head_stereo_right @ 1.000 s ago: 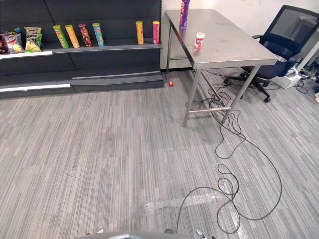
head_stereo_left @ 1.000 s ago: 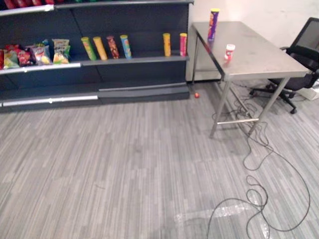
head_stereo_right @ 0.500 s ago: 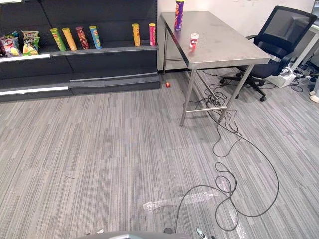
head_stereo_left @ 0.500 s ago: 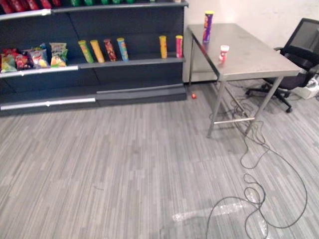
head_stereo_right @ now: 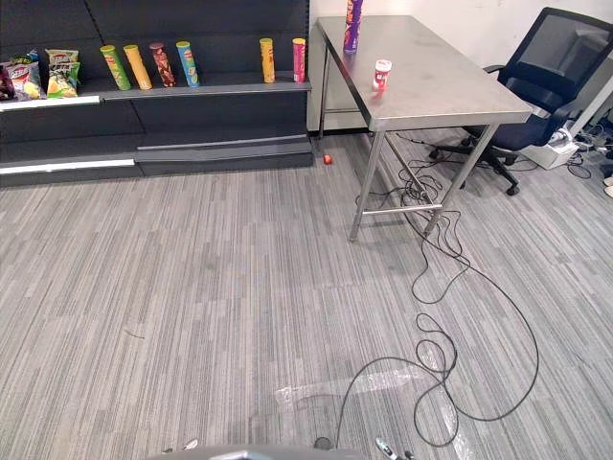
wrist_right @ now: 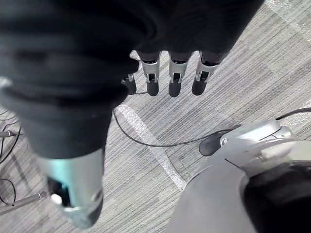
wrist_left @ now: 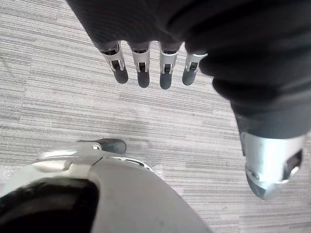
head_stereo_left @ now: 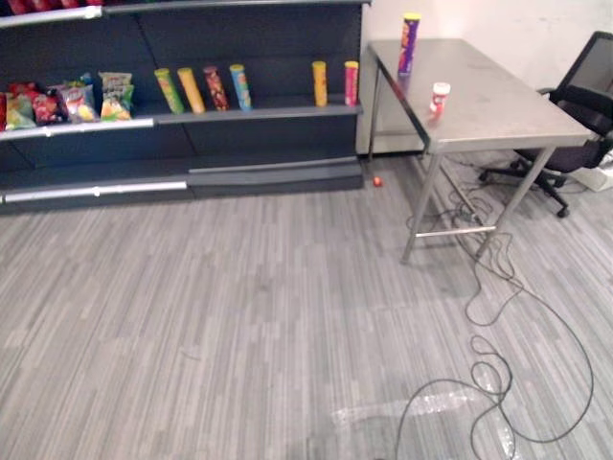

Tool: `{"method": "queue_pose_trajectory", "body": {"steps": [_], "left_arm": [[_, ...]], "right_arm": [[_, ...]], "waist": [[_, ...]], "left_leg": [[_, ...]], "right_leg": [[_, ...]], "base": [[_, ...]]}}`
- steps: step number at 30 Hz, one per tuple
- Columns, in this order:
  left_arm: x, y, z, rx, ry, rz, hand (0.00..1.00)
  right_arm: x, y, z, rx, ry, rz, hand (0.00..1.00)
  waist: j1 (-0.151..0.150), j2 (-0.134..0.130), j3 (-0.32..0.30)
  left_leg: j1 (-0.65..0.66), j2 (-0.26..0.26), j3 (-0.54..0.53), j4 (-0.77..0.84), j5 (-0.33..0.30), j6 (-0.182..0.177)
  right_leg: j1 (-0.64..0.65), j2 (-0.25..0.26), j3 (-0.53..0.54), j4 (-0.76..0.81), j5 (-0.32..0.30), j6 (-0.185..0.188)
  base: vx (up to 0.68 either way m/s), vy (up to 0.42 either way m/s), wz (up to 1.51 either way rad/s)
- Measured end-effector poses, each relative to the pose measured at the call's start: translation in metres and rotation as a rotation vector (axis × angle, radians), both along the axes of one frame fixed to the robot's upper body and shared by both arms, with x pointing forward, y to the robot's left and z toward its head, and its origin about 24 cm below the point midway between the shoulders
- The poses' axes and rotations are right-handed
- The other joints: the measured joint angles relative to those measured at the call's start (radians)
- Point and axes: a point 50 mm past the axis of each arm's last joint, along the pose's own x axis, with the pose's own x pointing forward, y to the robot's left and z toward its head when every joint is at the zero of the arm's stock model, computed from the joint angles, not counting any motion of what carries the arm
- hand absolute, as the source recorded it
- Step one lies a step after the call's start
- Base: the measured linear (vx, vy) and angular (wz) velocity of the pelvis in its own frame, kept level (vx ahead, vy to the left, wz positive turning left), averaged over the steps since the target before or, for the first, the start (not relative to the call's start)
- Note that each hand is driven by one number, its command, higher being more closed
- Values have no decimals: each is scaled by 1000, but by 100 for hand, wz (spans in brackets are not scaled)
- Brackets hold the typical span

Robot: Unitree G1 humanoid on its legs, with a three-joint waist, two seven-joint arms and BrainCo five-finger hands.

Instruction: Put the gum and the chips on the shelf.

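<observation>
A purple chips tube (head_stereo_left: 410, 44) stands at the far end of a steel table (head_stereo_left: 498, 115) on the right. A small white and red gum bottle (head_stereo_left: 441, 99) stands nearer the table's front left edge. The dark shelf (head_stereo_left: 278, 114) runs along the back left, beside the table. Both hands hang over the grey carpet, far from the table. My left hand (wrist_left: 141, 68) has straight fingers and holds nothing. My right hand (wrist_right: 175, 77) is the same, open and empty.
Several chips tubes (head_stereo_left: 201, 90) and snack bags (head_stereo_left: 86, 99) stand on the shelf's middle board. A black office chair (head_stereo_left: 584, 110) sits behind the table on the right. A small red ball (head_stereo_left: 377, 181) lies on the floor by the shelf's foot.
The whole picture swayed left and back again, so the camera moved. The tube, the gum bottle and both hands stay as they were.
</observation>
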Motion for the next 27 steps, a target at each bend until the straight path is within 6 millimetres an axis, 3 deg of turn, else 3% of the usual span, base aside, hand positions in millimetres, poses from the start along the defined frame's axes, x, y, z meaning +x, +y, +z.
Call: {"method": "queue_pose_trajectory", "body": {"steps": [3,6,8,11,12,14,16,18,20,21,22,23,24,27], "left_arm": [[14,2,2,1,-45,23,0],[18,3,3,6,-60,45,0],[23,5,4,7,-91,88,0],[25,6,5,-32,-137,246,0],[24,6,5,-43,-142,274,0],[25,4,5,-59,-151,301,0],[27,3,5,-67,-159,302,0],[27,-1,5,-73,-164,312,0],[27,-5,4,-81,-161,319,0],[25,-6,4,-83,-157,320,0],[28,-2,5,-72,-169,320,0],[28,0,5,-65,-177,320,0],[32,4,7,-53,-191,311,0],[31,6,7,-46,-184,299,0]], "right_arm": [[19,-1,3,-18,-64,10,0],[22,-2,4,-49,-69,1,0],[27,1,5,-61,-75,3,0],[31,0,6,-68,-85,31,0],[32,-1,6,-70,-90,36,0],[38,-2,8,-74,-108,39,0],[45,-2,10,-82,-131,46,0],[56,-5,13,-96,-158,59,0],[62,-11,16,-114,-170,83,0],[66,-11,17,-120,-175,95,0],[68,-9,16,-113,-172,106,0],[69,-4,16,-102,-174,113,0],[71,8,14,-70,-182,118,0],[73,11,14,-59,-189,115,0]], "waist": [[-3,0,53],[-3,-3,81],[1,-15,102],[7,-22,125],[6,-17,129],[2,-14,130],[3,-14,131],[4,1,138],[8,28,144],[6,37,156],[10,17,164],[18,5,157],[27,-13,147],[31,-22,120]], "left_leg": [[-38,-2,-12,3,19,-3],[-54,-3,-22,30,9,-15],[-177,17,-14,321,-99,-86],[-366,65,7,747,-104,-65],[-383,82,7,790,-132,-59],[-412,112,7,774,-153,-60],[-441,125,1,618,-131,-60],[-439,128,-58,364,-41,-81],[-439,160,-107,265,-5,-110],[-436,163,-82,291,73,-128],[-447,133,-60,374,42,-90],[-459,123,-44,410,6,-84],[-475,97,-22,464,-53,-53],[-446,58,37,470,-88,-8]], "right_leg": [[-77,-6,-8,81,-25,-5],[-89,-15,-23,115,-53,-10],[-98,-32,-33,172,-104,-25],[-71,-49,-43,227,-140,-37],[-57,-55,-45,242,-157,-33],[-41,-75,-41,254,-181,-15],[-53,-115,-21,261,-196,9],[-58,-155,15,265,-223,52],[-49,-162,38,260,-242,85],[-25,-173,53,246,-254,103],[13,-204,84,199,-265,89],[23,-211,101,185,-269,75],[26,-220,135,213,-223,74],[-1,-268,186,231,-112,105]], "base": [[-39,-9,6],[-34,-20,24],[-14,-44,28],[9,-16,11],[105,106,3],[131,134,5],[175,217,-12],[270,359,-27],[314,401,-30],[486,590,-31],[337,399,-25],[528,457,-25],[452,276,-21],[439,292,-25]]}}
